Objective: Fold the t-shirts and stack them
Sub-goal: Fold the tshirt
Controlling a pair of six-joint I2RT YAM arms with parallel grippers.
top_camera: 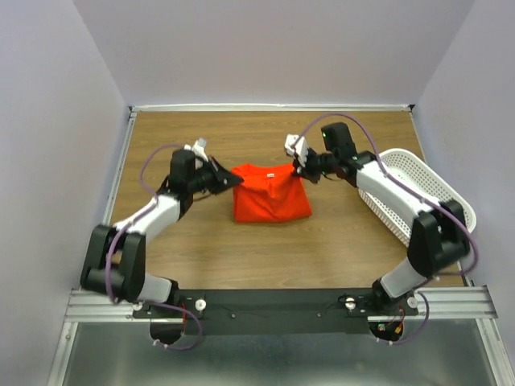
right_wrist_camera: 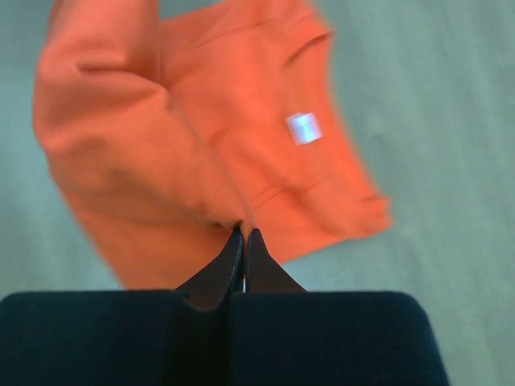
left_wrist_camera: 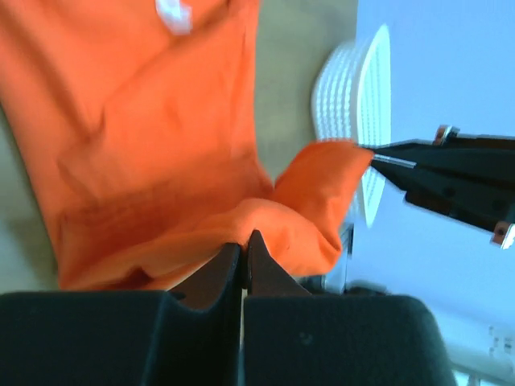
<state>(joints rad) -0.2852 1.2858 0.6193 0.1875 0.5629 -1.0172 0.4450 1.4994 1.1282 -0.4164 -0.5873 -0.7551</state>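
While the orange t-shirt [top_camera: 269, 197] is held up near the middle of the wooden table [top_camera: 322, 257], its two far corners are pinched. The left corner is clamped between the closed fingers of the left gripper [top_camera: 236, 178], and the right corner is clenched by the right gripper [top_camera: 296, 167]. A white label [right_wrist_camera: 303, 127] is seen inside the collar. A white basket [top_camera: 418, 189] is set at the table's right edge, apart from the shirt.
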